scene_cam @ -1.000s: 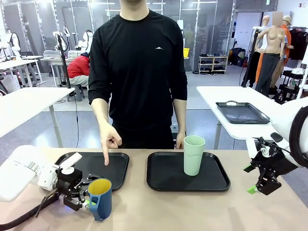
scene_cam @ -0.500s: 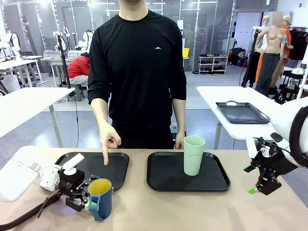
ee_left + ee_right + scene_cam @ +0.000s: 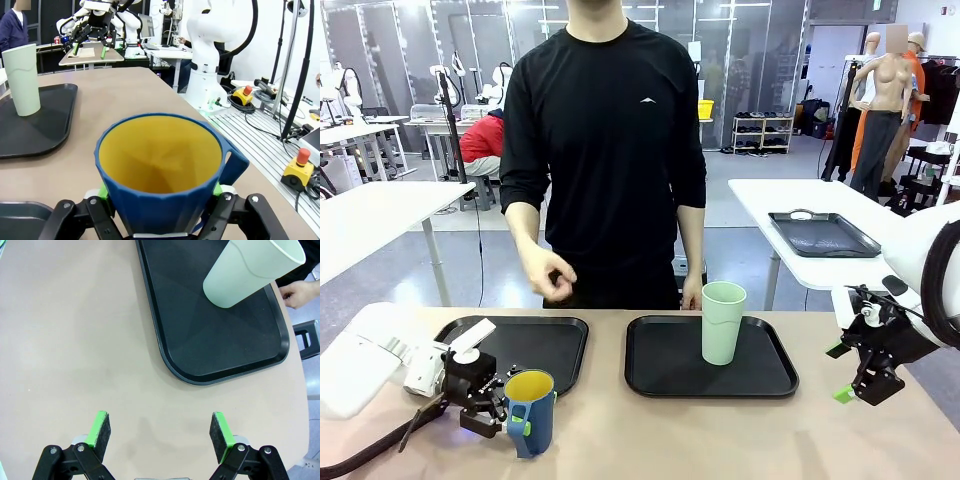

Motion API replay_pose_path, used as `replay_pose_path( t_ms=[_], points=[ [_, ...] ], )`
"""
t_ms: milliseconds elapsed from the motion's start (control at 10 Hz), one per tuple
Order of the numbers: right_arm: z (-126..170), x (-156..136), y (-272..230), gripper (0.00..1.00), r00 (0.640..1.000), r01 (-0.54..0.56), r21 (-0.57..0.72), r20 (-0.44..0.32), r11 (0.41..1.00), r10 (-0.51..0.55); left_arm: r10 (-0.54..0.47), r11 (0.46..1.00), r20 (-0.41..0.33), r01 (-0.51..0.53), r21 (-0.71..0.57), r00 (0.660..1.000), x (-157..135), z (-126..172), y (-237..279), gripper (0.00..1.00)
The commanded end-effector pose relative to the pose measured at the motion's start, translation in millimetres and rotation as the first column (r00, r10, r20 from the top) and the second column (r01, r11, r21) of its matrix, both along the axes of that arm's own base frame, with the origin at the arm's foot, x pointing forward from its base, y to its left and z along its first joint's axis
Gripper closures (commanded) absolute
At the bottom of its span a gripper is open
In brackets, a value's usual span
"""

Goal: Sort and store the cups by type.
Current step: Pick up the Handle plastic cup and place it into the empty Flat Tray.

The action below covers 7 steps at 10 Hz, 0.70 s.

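Observation:
A dark-blue cup [image 3: 530,412] with a yellow inside and a handle stands on the table just in front of the left black tray [image 3: 560,345]. My left gripper [image 3: 503,415] is shut on it from the side. In the left wrist view the green pads press both flanks of the blue cup [image 3: 160,210], so the left gripper [image 3: 160,192] holds it low on its wall. A tall mint-green tumbler [image 3: 722,322] stands upright on the right black tray [image 3: 665,375]. My right gripper [image 3: 838,372] hangs open above the table at the right, apart from the tumbler [image 3: 252,270].
A person stands at the far side with one hand [image 3: 552,280] raised above the left tray and the other hand [image 3: 297,292] by the right tray's far edge. In the right wrist view, bare table lies under the right gripper [image 3: 161,435], beside the right tray [image 3: 220,340].
My left gripper has closed onto the blue cup. The person's hand, which pointed down at the left tray, has lifted away. The right arm has not moved.

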State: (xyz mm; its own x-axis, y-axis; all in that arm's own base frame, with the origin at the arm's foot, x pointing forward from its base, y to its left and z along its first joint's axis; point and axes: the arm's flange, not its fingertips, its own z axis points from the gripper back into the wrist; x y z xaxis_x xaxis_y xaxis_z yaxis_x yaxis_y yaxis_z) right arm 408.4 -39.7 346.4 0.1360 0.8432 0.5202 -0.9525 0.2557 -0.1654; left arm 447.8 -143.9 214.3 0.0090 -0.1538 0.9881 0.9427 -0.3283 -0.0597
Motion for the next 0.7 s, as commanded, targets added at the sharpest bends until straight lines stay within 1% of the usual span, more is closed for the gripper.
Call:
replay_pose_path(
  t_ms=[0,100,200,400,600],
  points=[
    [0,0,0,0.0,1.0,-0.009,-0.003,0.009,1.0,0.009,-0.029,0.999,0.019,0.029,-0.028,0.999,4,-3,-5,0.79],
    [0,0,0,0.0,1.0,-0.009,-0.003,0.009,1.0,0.009,-0.034,0.999,0.023,0.035,-0.012,0.999,1,2,-6,0.79],
    [0,0,0,0.0,1.0,-0.009,-0.003,0.009,1.0,0.009,-0.005,1.0,0.001,0.005,-0.013,1.0,-1,9,-3,0.79],
    [0,0,0,0.0,1.0,-0.009,-0.003,0.009,1.0,0.009,-0.01,0.997,-0.01,0.009,-0.073,1.0,-7,29,4,0.79],
    [0,0,0,0.0,1.0,-0.009,-0.003,0.009,1.0,0.009,0.025,0.996,-0.012,-0.026,-0.086,1.0,-10,51,19,0.79]
  ],
)
